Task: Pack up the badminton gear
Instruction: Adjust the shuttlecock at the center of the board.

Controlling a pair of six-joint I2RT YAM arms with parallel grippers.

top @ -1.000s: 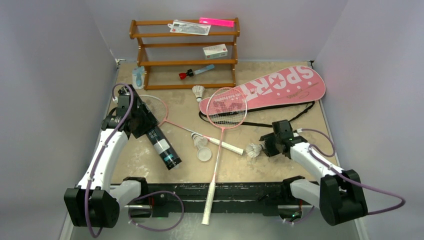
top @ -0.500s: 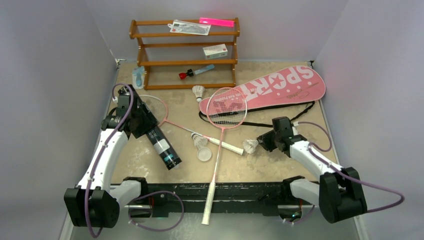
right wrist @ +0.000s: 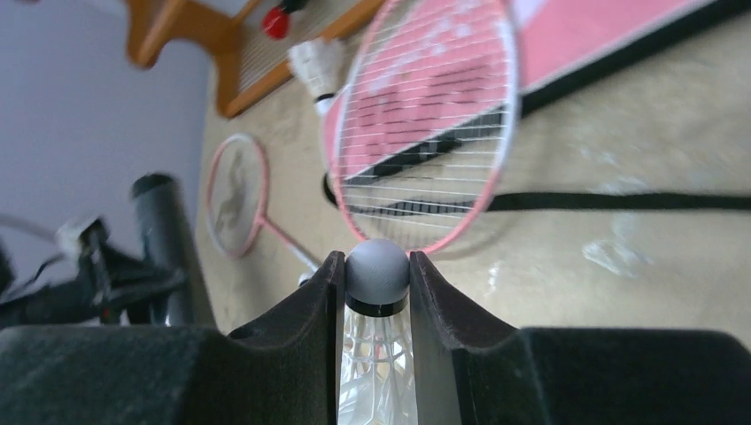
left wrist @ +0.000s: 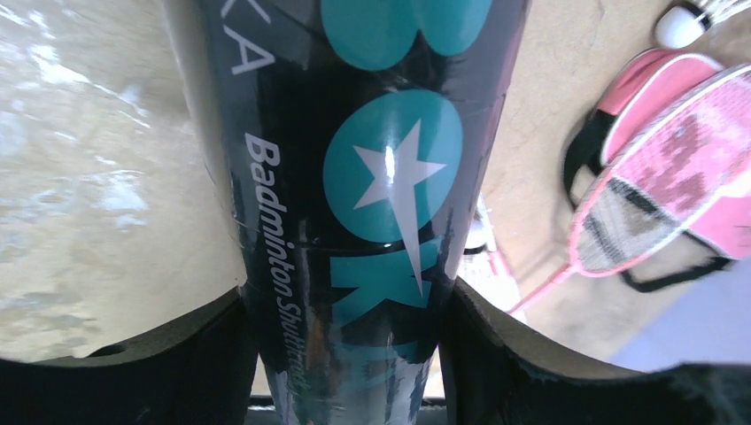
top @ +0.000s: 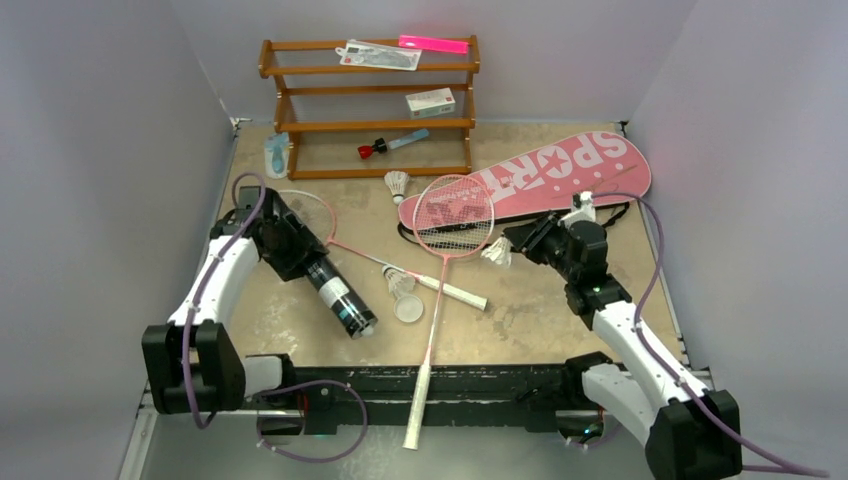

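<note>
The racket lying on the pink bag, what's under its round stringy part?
The racket head lies over the narrow end of the pink SPORT bag and its black strap; both show through the strings. Whether anything smaller sits beneath cannot be seen.

— Where are you finding room for the right hand (top: 510,245)?
— You're getting bare counter (top: 545,320) near its base. The rackets (top: 455,215) are crossing the middle, the bag (top: 560,170) is filling the far right, and the tube (top: 335,295) is stretching across the left.
</note>
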